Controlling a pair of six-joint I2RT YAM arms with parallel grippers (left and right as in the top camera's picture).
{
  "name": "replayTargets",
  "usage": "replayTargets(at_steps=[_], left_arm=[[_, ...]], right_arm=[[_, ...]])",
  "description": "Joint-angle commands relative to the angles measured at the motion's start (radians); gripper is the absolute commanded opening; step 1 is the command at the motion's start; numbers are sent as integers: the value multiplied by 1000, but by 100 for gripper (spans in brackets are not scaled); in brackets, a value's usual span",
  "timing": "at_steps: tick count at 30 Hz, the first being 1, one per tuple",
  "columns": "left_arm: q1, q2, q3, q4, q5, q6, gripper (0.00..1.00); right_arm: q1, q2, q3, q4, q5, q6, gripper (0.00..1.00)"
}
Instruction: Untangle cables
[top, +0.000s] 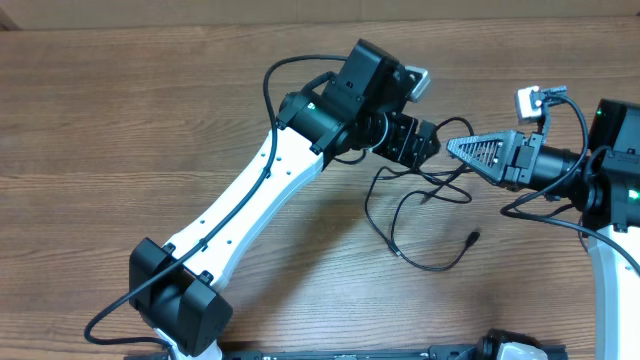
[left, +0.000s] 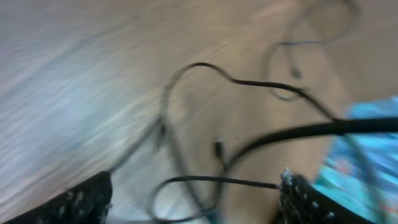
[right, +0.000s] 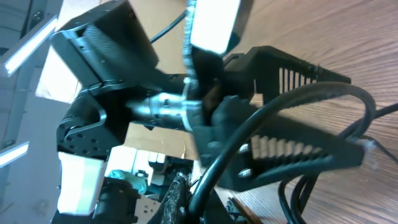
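Cables (top: 395, 245) hanging from right pincer, right under left pincer (top: 430, 142), fingers spread wide. Right pincer (top: 462, 148) just beside it, clamped shut. Probably light, floppy, slippery: pinch near plug.

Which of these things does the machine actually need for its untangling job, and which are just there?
Job: thin black cables, left pincer, right pincer.
Just there: wooden table, thick wires on the arms.
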Motion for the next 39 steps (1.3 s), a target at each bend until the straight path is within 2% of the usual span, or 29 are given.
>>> replayTargets(at_steps=[1,10,13,17,22,39], left_arm=[[3,-6,14,-13,-165,18,90],[-3,37,14,19,-7,18,91],[-10,46,14,21,-54,19,91],[-10,53,14,-7,-196,18,95],[30,53,14,-69,-324,-28,99],[216,53,14,-165,-353,-30,100]], right_arm=[[6,-3,8,22,-100,-1,4],[6,-3,8,44,-143,0,4],[6,-3,8,44,-143,0,4],[6,-3,8,43,-143,3,4],[6,-3,8,44,-143,3,4],[6,-3,8,79,-143,3,4]])
